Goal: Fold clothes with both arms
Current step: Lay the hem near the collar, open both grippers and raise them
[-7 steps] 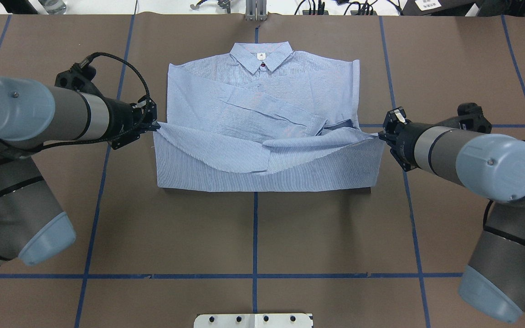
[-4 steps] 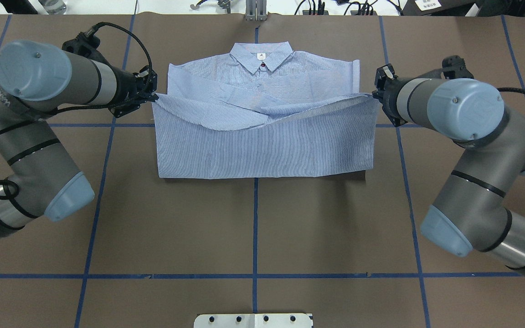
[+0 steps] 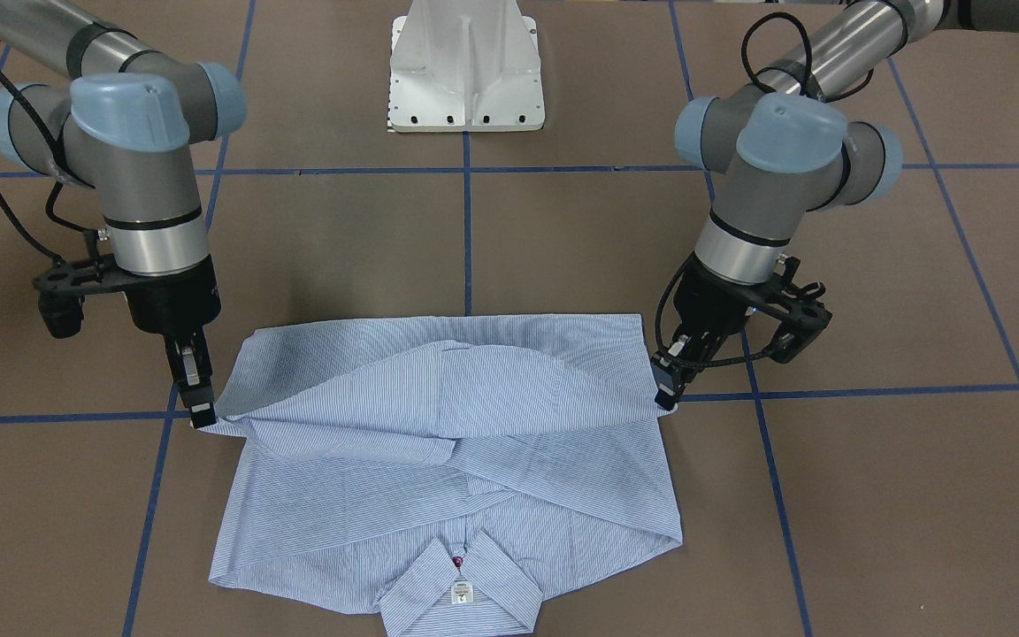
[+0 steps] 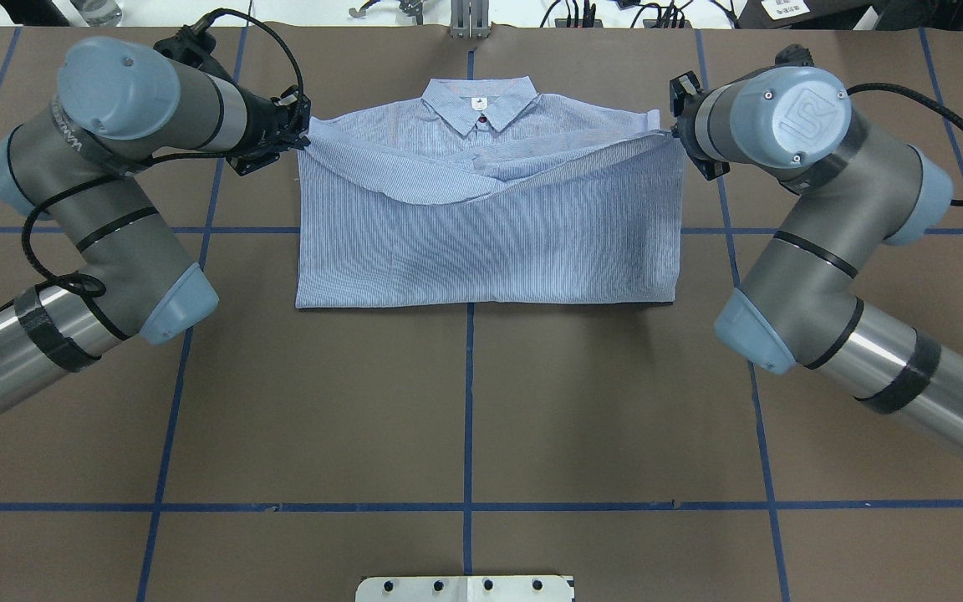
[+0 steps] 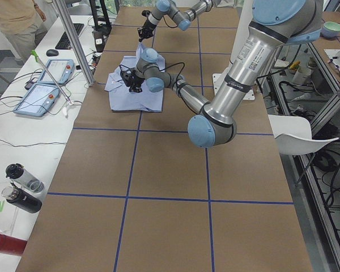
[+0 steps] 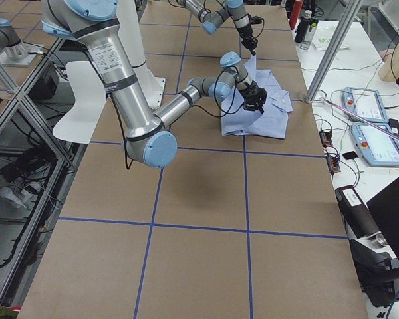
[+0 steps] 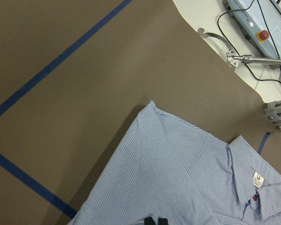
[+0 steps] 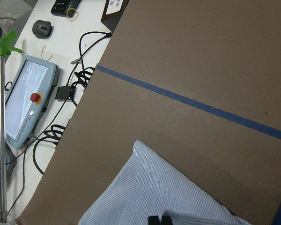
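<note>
Two corners of the shirt (image 4: 490,251) are pinched, one in each pincer. The left pincer (image 4: 304,139) is clenched on the hem corner at its side, the right pincer (image 4: 675,130) on the opposite one. The shirt lies front up at the far middle of the desk (image 4: 465,401), its collar (image 4: 448,102) pointing away from the robot and its lower half doubled over the upper.

We take the matched grips to be why the fold line at the near edge runs straight. Both corners sit about level with the shoulders, so the flap should land square below the collar. Between the pincers the hem (image 4: 532,186) sags in a shallow curve, since nothing supports its middle. We judge the fold nearly done, with only lowering and letting go left.

Much is out of sight. The sleeves lie mostly under the flap and we cannot find the chest pocket. Of the buttons we see only a red one (image 4: 481,125) beneath the neck label (image 4: 476,104). From overhead the right wrist covers most of its pincer. Each wrist camera shows only dark fingertips (image 7: 154,221) cut off at the bottom edge, close together against cloth. The side views show the pincers too small to judge.
</note>
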Tool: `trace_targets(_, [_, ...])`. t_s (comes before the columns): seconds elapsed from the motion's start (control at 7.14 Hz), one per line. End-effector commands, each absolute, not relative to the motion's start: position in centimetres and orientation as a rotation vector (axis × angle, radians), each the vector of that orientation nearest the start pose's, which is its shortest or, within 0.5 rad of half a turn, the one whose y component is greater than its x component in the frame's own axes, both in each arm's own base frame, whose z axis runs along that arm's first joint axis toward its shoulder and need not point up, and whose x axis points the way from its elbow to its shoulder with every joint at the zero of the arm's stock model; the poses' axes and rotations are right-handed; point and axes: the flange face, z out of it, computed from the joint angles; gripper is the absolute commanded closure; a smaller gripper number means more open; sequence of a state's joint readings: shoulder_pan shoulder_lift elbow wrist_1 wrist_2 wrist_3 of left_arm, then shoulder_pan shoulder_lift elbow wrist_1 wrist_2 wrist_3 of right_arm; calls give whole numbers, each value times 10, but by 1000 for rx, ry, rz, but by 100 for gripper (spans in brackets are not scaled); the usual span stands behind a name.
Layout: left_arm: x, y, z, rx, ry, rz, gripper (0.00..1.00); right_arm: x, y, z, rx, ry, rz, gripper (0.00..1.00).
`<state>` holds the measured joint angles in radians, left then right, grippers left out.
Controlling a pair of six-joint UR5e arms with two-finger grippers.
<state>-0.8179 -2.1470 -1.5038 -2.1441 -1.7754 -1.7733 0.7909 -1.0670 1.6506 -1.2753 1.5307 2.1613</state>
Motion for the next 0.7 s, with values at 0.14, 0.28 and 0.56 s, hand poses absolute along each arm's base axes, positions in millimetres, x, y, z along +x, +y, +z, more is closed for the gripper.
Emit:
trace_targets(0.14, [415, -635, 304, 200, 1105, -779, 100, -404, -625, 323, 147, -851, 1294, 100])
trace_targets(0.28, [421, -640, 315, 203, 1112, -777, 100, -413, -636, 341, 158, -836, 1275, 100])
trace_targets(0.56, [427, -648, 315, 206, 1108, -778, 100, -432, -655, 355, 156, -787, 1268, 100])
